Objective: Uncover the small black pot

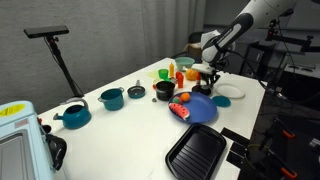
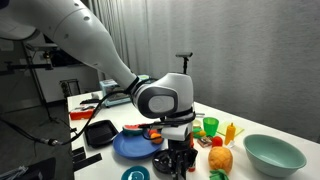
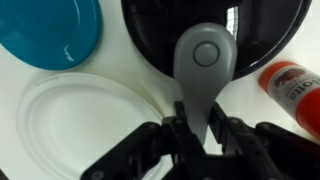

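Note:
The small black pot (image 1: 164, 90) stands open near the middle of the table. My gripper (image 1: 207, 80) is to its right, low over the table between the blue plate and the white plate; it also shows in the other exterior view (image 2: 178, 150). In the wrist view my gripper (image 3: 198, 115) is shut on the grey handle (image 3: 203, 55) of a round black lid (image 3: 150, 25). The lid fills the top of that view. I cannot tell whether the lid touches the table.
A small teal frying pan, a teal pot and a teal kettle (image 1: 111, 98) (image 1: 73, 116) stand left of the black pot. Near my gripper are a blue plate (image 1: 200, 108), a white plate (image 3: 80, 120), a teal disc (image 3: 45, 30), a red bottle (image 3: 290, 85) and toy food (image 2: 220, 158). A black grill pan (image 1: 197, 152) lies at the front edge.

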You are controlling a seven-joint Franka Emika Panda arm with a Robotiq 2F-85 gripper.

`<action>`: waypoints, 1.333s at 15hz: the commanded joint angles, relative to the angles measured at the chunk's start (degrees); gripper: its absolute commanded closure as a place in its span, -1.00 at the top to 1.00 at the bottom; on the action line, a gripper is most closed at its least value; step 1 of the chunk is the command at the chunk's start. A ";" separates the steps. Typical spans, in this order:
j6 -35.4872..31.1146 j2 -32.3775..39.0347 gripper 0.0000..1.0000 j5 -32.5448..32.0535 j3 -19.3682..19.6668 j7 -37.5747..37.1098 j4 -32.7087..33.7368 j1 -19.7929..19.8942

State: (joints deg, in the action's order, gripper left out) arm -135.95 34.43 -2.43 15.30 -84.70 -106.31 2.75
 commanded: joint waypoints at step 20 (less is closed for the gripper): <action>7.96 -18.75 1.00 -7.29 -1.74 6.23 -5.96 -2.56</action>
State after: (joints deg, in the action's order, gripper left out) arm -129.35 21.60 -6.72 14.67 -81.30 -109.01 0.90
